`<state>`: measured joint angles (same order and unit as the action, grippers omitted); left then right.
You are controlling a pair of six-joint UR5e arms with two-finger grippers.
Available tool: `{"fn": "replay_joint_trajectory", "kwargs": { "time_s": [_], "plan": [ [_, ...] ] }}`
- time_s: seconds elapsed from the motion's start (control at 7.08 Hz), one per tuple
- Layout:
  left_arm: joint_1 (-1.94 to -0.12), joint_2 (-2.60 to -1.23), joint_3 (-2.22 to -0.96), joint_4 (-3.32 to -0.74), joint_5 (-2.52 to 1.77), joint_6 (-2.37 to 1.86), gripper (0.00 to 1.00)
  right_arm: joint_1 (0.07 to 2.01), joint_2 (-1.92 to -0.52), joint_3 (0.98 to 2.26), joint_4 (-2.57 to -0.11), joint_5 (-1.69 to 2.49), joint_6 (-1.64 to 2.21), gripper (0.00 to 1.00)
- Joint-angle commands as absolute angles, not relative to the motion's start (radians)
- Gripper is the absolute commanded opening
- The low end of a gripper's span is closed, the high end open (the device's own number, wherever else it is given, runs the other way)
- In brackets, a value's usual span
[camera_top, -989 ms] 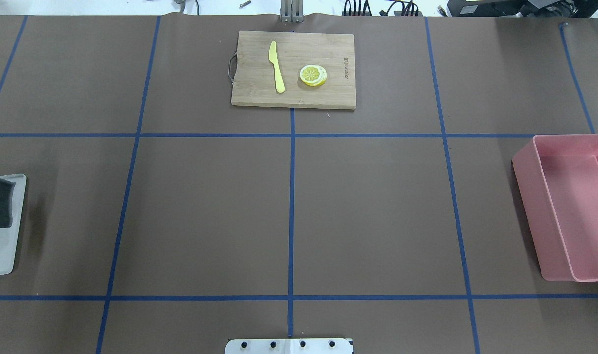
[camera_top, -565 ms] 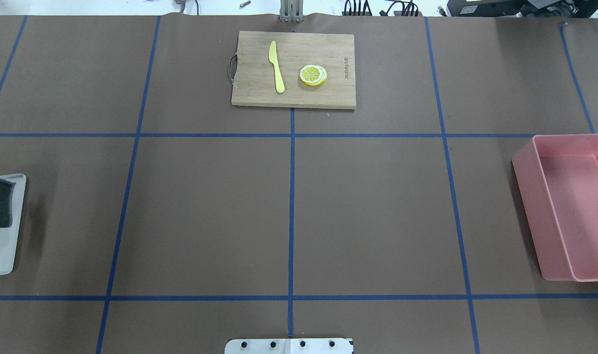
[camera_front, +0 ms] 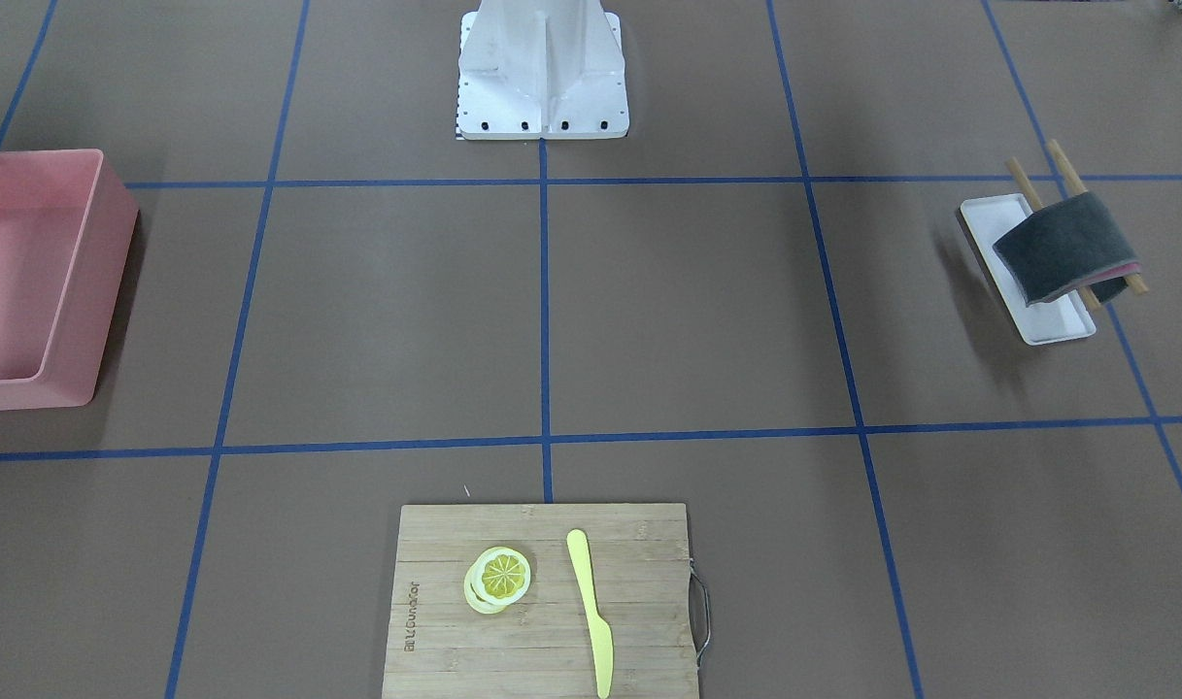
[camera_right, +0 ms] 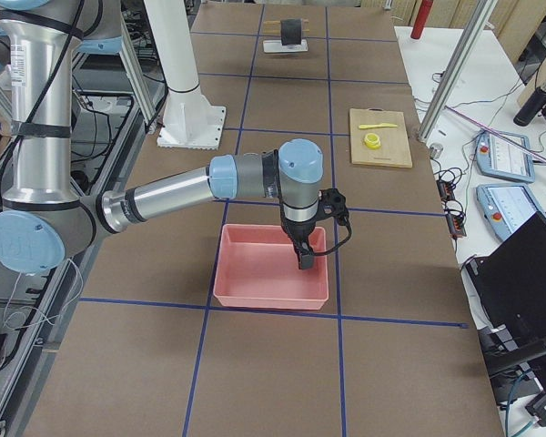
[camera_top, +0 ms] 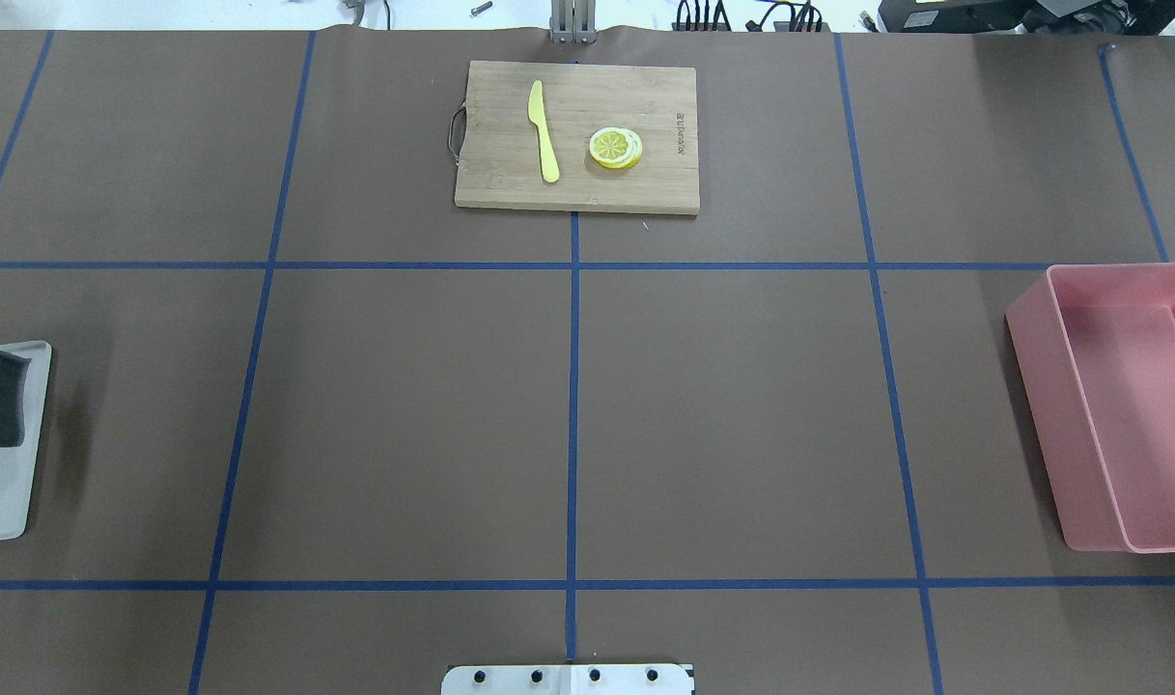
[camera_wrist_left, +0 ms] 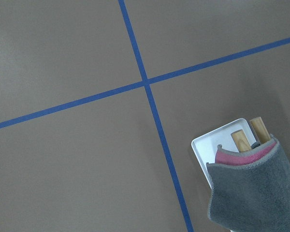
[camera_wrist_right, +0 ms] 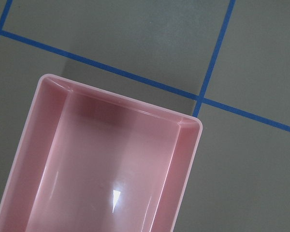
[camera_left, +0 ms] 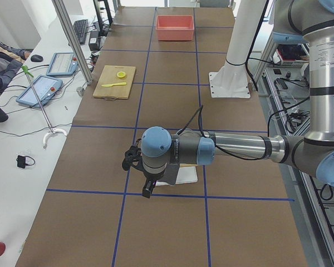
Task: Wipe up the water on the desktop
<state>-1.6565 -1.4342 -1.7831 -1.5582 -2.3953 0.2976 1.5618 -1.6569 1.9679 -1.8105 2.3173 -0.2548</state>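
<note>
Nothing in the overhead view has shifted since a second ago. You've got the left pincer hanging beside the white tray, where a grey cloth drapes over two wooden sticks. The right pincer hangs over the pink bin. You can't tell how wide either pincer is. The brown tabletop with its blue tape grid spans everything. At its far edge sits the bamboo cutting board, carrying a yellow knife and lemon slices.
</note>
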Motion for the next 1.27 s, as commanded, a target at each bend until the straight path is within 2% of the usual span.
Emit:
{"fn": "replay_joint_trajectory", "kwargs": {
  "time_s": [0.0, 0.28, 0.71, 1.13],
  "plan": [
    [-1.651, -1.430, -1.778, -1.557, -2.396, 0.290, 0.98, 1.562, -1.672, 1.941, -1.799, 2.336, -0.255, 1.00],
    [-1.587, -1.431, -1.787, -1.568, -2.396, 0.022, 0.98, 1.560, -1.669, 1.937, -1.799, 2.424, -0.255, 1.00],
    [-1.455, -1.405, -1.801, -1.743, -2.408, -0.263, 0.99, 1.546, -1.666, 1.948, -1.793, 2.477, -0.253, 1.00],
    [-1.320, -1.374, -1.801, -1.847, -2.460, -0.469, 0.97, 1.444, -1.661, 1.947, -1.650, 2.445, -0.030, 1.00]
  ]
}}
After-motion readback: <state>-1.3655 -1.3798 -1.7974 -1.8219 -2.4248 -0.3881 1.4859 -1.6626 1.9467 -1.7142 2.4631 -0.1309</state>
